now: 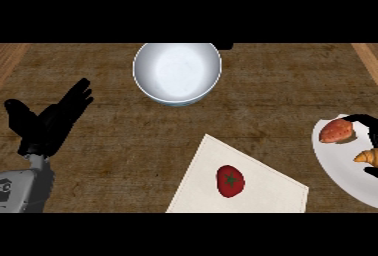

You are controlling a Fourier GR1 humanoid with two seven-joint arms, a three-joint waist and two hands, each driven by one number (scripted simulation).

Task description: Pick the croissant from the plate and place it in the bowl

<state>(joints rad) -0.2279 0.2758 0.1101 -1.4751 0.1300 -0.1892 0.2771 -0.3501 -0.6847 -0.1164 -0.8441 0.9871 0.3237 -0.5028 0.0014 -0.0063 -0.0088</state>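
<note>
My right hand [363,119] is the nearer one. Its fingers are spread wide and hold nothing. The croissant [367,156] lies between finger and thumb on the plate [336,165], apparently untouched, with its long axis across my closing line. The bowl [177,70] lies well leftward of these fingers and beyond them. My left hand [52,120] rests open, well apart.

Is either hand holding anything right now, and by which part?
The left hand is open and holds nothing. The right hand brackets the croissant on the plate at the view's right edge; whether it grips it cannot be told.
</note>
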